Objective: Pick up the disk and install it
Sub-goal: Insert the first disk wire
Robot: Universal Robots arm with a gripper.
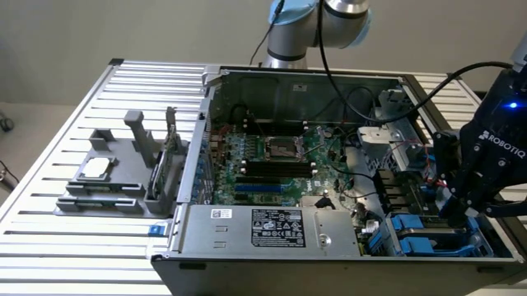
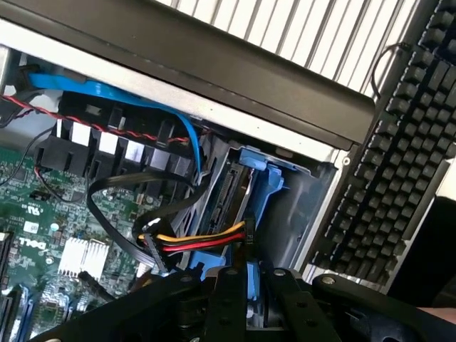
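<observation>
The disk (image 2: 236,191) stands on edge in its blue plastic carrier (image 2: 269,187), inside the drive bay at the corner of the open computer case. My gripper (image 2: 254,288) sits over the disk's near end with one finger on each side, close together, and looks shut on it. In the exterior view my gripper (image 1: 458,216) reaches down into the case at the exterior view's right, just above the blue drive bay (image 1: 418,239). My fingers hide the disk's end there.
A yellow, red and black power cable (image 2: 203,242) and black cables run beside the bay. The motherboard (image 1: 272,160) fills the case middle, and the silver power-supply box (image 1: 280,228) sits at the front. A grey fixture (image 1: 111,185) holds a small chip (image 1: 95,168). A keyboard (image 2: 388,178) lies outside the case.
</observation>
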